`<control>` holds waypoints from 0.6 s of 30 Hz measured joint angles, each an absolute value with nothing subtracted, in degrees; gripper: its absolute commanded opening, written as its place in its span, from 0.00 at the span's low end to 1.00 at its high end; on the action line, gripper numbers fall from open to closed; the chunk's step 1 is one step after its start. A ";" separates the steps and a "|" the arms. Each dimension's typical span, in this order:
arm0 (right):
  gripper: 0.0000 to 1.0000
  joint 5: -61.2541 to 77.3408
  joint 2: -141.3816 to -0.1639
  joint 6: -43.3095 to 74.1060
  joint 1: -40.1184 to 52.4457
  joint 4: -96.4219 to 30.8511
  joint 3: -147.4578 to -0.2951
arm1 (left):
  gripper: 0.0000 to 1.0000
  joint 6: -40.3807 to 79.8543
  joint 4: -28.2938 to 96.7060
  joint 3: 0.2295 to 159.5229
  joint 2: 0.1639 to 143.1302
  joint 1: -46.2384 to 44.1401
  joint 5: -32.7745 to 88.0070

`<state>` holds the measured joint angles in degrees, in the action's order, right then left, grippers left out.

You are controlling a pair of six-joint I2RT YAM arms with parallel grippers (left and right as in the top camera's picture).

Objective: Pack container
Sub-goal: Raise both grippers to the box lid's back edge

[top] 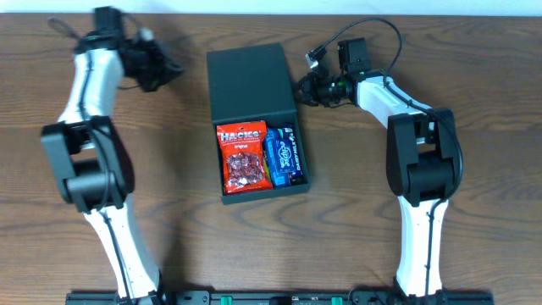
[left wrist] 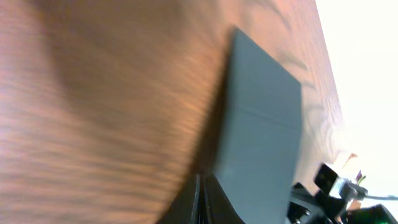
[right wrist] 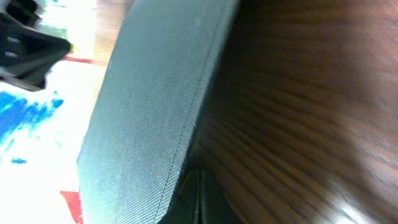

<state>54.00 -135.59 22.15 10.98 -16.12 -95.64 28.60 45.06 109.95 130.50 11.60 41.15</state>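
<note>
— Where's the dark teal-green square cardboard container (top: 251,83)?
— Middle of the brown wooden worktop (top: 169,212), flap lid laid open; I see a red candy bag (top: 243,158) and a blue packet (top: 282,156) inside
— Tools?
— My left tool (top: 174,73) is pinched together, left of the lid, apart from it. My right tool (top: 303,88) is together too, just beside the lid's right edge

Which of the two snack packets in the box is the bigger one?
The red bag; the blue packet lying beside it in the container is clearly narrower.
</note>
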 measured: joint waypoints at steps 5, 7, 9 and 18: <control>0.02 56.16 -135.59 22.13 10.98 -15.44 -95.64 | 0.06 28.23 45.60 106.19 130.50 12.62 40.10; 0.01 57.41 -135.59 22.06 10.98 -14.70 -95.64 | 0.06 28.23 44.62 104.51 130.52 10.55 40.12; 0.01 58.41 -135.59 21.91 10.98 -13.82 -95.64 | 0.06 28.27 43.53 104.38 131.07 8.25 40.75; 0.01 60.42 -135.59 21.39 11.03 -13.39 -95.64 | 0.06 29.04 39.94 104.38 133.32 5.34 43.53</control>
<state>60.42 -135.59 21.39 11.03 -13.39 -95.64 29.04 39.94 104.38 133.32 5.34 43.53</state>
